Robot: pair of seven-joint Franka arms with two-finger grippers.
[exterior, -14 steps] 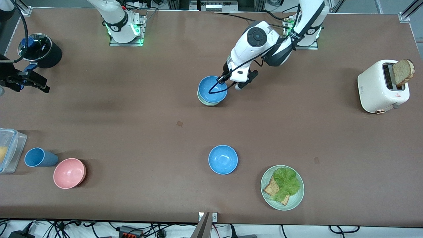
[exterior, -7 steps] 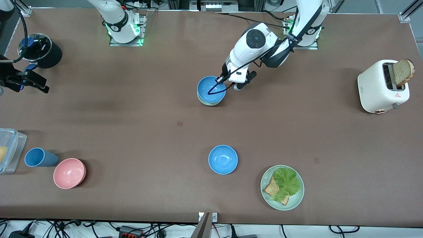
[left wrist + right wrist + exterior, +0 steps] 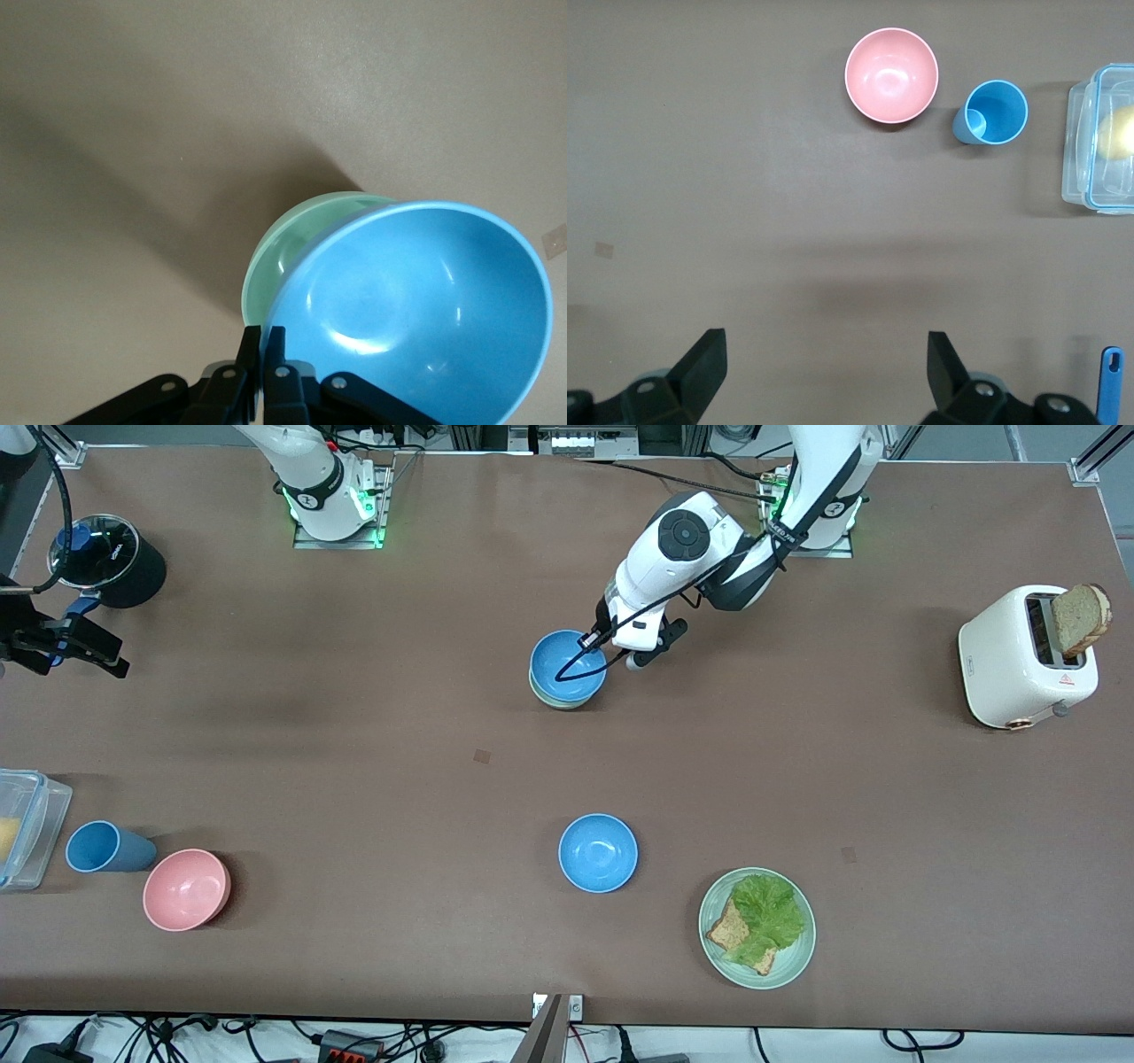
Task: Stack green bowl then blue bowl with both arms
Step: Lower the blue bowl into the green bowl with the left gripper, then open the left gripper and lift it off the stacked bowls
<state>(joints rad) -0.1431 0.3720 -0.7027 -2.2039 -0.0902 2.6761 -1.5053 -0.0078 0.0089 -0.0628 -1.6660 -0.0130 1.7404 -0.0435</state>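
Observation:
The blue bowl (image 3: 567, 664) sits tilted inside the green bowl (image 3: 556, 701) on the table, toward the robots' side of the middle. Only a thin pale rim of the green bowl shows under it. My left gripper (image 3: 608, 655) is shut on the blue bowl's rim at the side toward the left arm's base. In the left wrist view the fingers (image 3: 251, 347) pinch the rim of the blue bowl (image 3: 416, 301), with the green bowl (image 3: 282, 258) showing beneath. My right gripper (image 3: 824, 354) is open and empty, high over the right arm's end of the table.
A second blue bowl (image 3: 598, 852) and a green plate (image 3: 714, 948) with bread and lettuce lie nearer the camera. A pink bowl (image 3: 186, 888), blue cup (image 3: 102, 846) and clear container (image 3: 22, 824) sit at the right arm's end. A toaster (image 3: 1028, 655) stands at the left arm's end.
My left hand has shifted slightly down, still holding the blue bowl's rim. The stacked bowls have barely moved. The right gripper has drifted a little.

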